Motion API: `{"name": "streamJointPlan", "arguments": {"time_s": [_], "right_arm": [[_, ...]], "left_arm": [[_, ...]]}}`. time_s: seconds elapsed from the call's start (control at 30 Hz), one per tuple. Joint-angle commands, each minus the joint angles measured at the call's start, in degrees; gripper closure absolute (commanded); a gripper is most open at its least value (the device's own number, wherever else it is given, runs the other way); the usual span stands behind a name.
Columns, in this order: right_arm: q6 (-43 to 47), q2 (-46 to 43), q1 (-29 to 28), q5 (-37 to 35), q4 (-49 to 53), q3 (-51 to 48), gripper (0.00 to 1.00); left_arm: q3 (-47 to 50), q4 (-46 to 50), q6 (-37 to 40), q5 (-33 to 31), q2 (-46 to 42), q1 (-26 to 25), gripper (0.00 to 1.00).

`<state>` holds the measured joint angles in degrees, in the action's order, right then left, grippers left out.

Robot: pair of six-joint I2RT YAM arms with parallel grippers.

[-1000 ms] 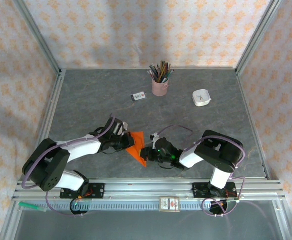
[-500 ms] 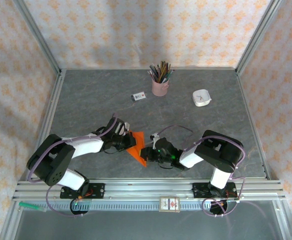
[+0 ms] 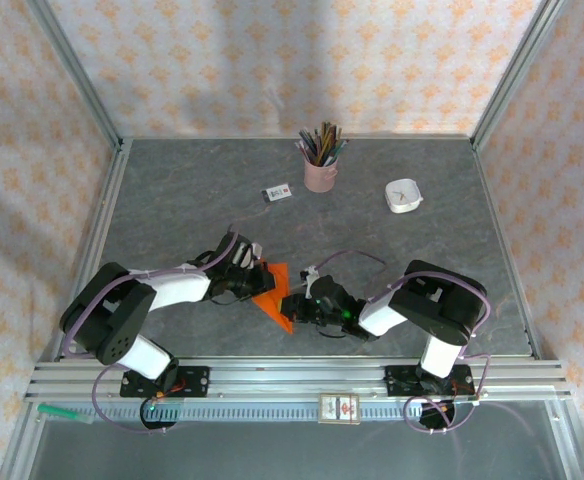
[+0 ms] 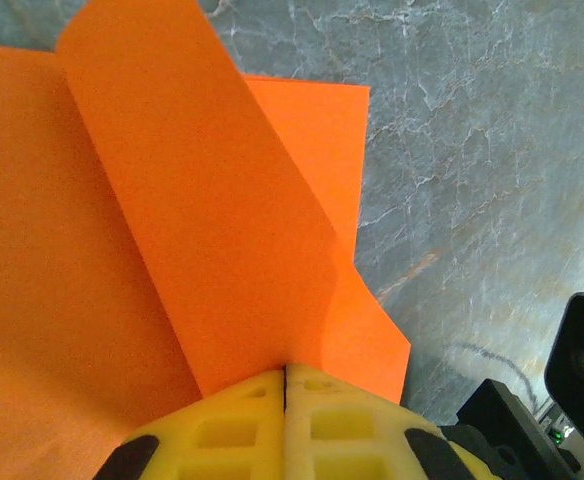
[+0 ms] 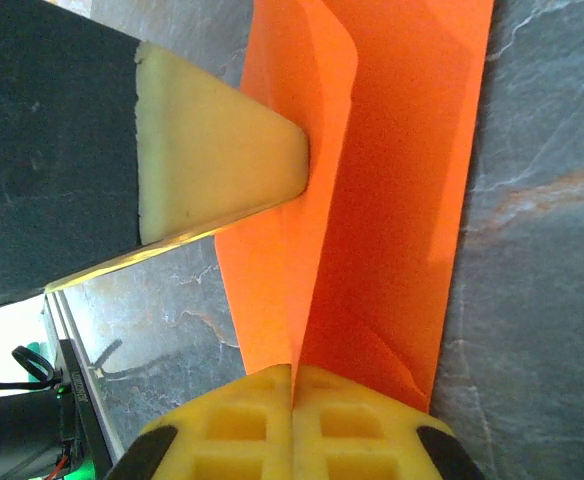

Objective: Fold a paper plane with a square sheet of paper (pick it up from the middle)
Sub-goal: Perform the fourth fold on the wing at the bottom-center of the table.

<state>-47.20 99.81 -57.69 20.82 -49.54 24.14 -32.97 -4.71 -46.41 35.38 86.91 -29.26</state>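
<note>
The left gripper (image 4: 285, 374) and right gripper (image 5: 294, 374) each pinch the paper (image 3: 275, 292) toward the table's (image 3: 192, 200) front edge, with open room behind. The wrist views show it creased upward.

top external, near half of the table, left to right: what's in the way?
left arm → left gripper, fingers shut on the square sheet of paper → right gripper, also shut on it → right arm
</note>
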Motion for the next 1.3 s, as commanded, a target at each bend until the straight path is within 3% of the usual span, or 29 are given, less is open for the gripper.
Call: {"name": "streamJointPlan", "arguments": {"time_s": [0.0,0.6,1.27], "right_arm": [[-0.09,1.40,0.47,-3.02,5.73,-0.59,0.98],[-0.61,1.72,0.39,-3.10,6.20,-0.32,0.96],[-0.44,-4.12,0.47,-2.73,7.01,-0.84,0.87]], "left_arm": [[-1.32,-1.04,0.63,0.05,1.06,-0.01,0.94],[-0.91,-1.55,1.39,-0.42,3.43,0.02,0.94],[0.80,0.18,3.79,-3.30,5.28,0.18,0.95]]}}
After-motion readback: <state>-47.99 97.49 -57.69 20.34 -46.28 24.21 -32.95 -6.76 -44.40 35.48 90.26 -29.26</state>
